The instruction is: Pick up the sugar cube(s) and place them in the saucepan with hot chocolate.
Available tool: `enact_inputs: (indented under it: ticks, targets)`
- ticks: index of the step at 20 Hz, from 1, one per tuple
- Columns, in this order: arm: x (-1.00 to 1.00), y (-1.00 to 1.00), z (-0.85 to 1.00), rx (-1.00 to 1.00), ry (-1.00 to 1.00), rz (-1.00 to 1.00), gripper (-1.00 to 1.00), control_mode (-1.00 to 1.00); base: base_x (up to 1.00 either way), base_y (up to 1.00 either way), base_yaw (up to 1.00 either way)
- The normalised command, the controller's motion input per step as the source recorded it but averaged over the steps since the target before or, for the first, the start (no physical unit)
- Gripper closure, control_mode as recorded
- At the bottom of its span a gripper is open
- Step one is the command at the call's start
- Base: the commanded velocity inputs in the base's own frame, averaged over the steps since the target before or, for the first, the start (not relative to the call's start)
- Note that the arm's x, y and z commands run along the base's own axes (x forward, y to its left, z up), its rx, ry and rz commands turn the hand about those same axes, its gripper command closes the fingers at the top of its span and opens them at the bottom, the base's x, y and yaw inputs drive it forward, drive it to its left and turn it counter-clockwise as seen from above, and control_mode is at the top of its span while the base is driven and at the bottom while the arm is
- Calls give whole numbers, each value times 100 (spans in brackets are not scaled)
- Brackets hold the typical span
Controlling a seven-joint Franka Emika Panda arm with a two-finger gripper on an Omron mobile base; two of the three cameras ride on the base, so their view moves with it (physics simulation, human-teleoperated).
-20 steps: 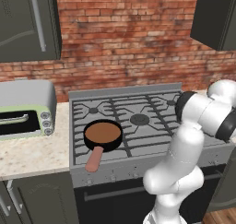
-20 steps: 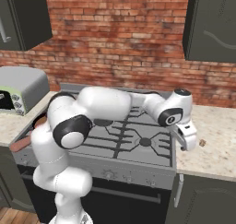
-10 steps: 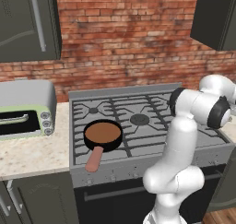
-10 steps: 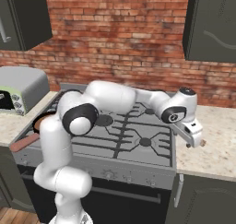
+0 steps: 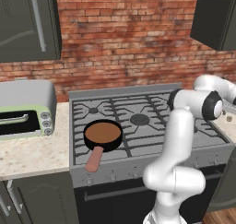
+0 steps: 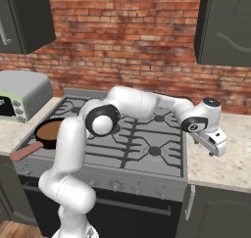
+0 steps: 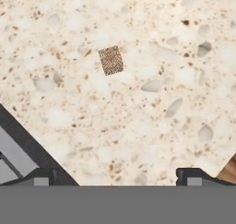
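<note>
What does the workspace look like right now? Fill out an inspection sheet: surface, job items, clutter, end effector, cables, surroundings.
Surface: speckled beige counter on both sides of a gas stove.
Job's things: brown sugar cube lies alone on the counter right of the stove; saucepan with hot chocolate sits on the stove's front-left burner, pink handle toward the front edge.
Clutter: nothing seen.
End effector: end effector hangs over the right counter, jaws open, holding nothing, apart from the cube.
Cables: nothing seen.
Surroundings: toaster oven on the left counter, red brick wall, dark cabinets above.
</note>
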Motion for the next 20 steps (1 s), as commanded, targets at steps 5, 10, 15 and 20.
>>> enact_inputs:
  ticks: [5, 10, 15, 20]
  targets:
    - [43, -62, -3, 4, 0, 4, -100, -100, 0, 0, 0]
    - [47, -25, -6, 0, 0, 1, -100, -100, 0, 0, 0]
    - [13, -1, -36, 0, 7, 0, -100, -100, 0, 0, 0]
    - [2, 0, -47, -1, 9, 0, -100, -100, 0, 0, 0]
